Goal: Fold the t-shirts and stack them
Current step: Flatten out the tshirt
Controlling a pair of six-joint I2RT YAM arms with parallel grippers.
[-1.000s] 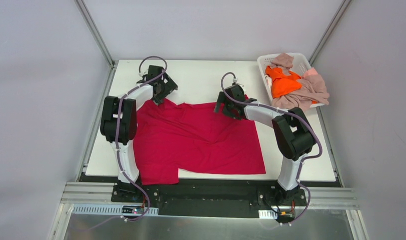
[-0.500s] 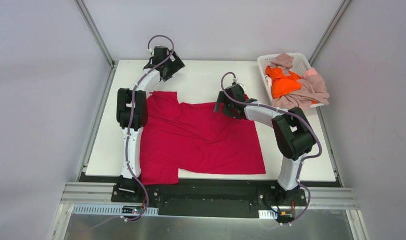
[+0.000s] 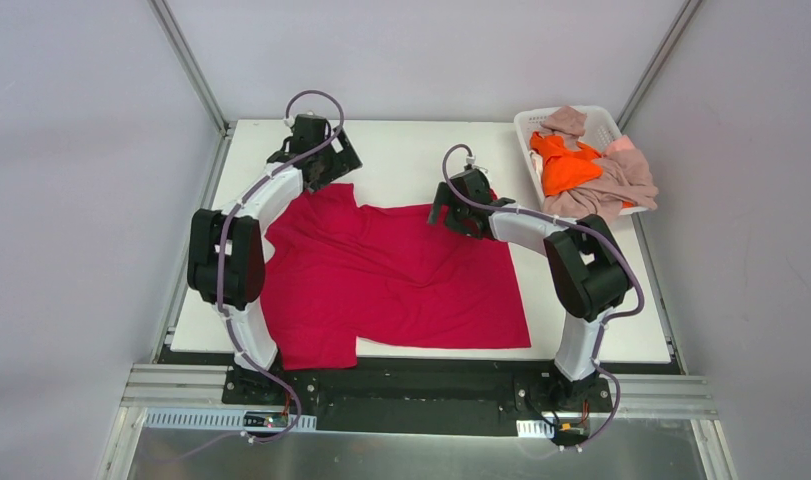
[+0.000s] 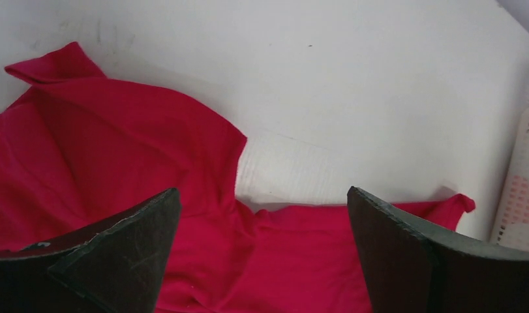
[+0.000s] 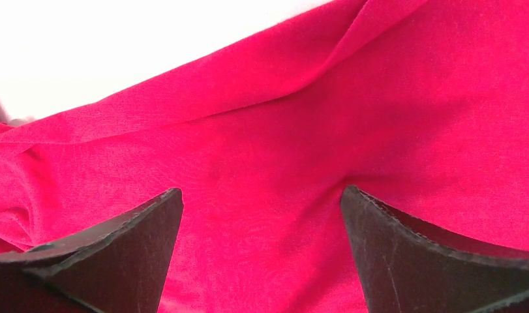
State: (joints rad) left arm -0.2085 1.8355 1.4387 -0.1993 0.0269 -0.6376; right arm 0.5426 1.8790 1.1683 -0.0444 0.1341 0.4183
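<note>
Top external, crimson shirt point(image 3: 401, 280) spread, white table point(image 3: 401, 150) beyond its far edge, left fingers point(image 4: 111, 261) apart, right fingers point(image 5: 105, 261) apart

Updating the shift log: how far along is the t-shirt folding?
Done: the red t-shirt lies spread on the table, wrinkled, no fold yet, no stack. In hand: left gripper and right gripper sit open at its far edge, holding nothing. Remaining: folding it, then the orange t-shirt and pink-beige t-shirts piled in the basket.
</note>
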